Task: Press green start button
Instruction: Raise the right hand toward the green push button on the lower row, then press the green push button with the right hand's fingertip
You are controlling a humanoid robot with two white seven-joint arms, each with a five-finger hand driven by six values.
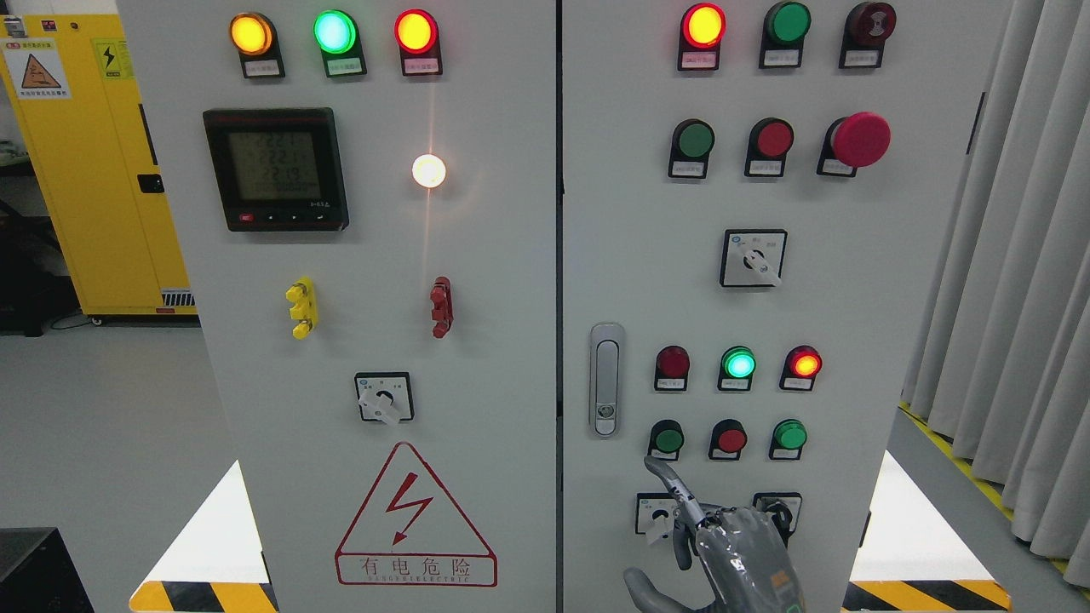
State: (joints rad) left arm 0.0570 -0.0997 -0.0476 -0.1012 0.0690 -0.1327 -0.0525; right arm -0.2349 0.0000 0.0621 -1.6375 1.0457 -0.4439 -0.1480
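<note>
Green start button (668, 439) at left end of lowest button row on right cabinet door (851, 323), red button (731, 439) and second green button (790, 435) alongside, lit green indicator lamp (738, 364) above. Right hand (715, 541) raised from bottom edge, grey-gloved; index finger (673, 481) extended, tip just below the button, not touching; remaining fingers curled, holding nothing. Rotary selector switch (657, 515) partly hidden behind hand. Door latch (605, 379) left of buttons.
</note>
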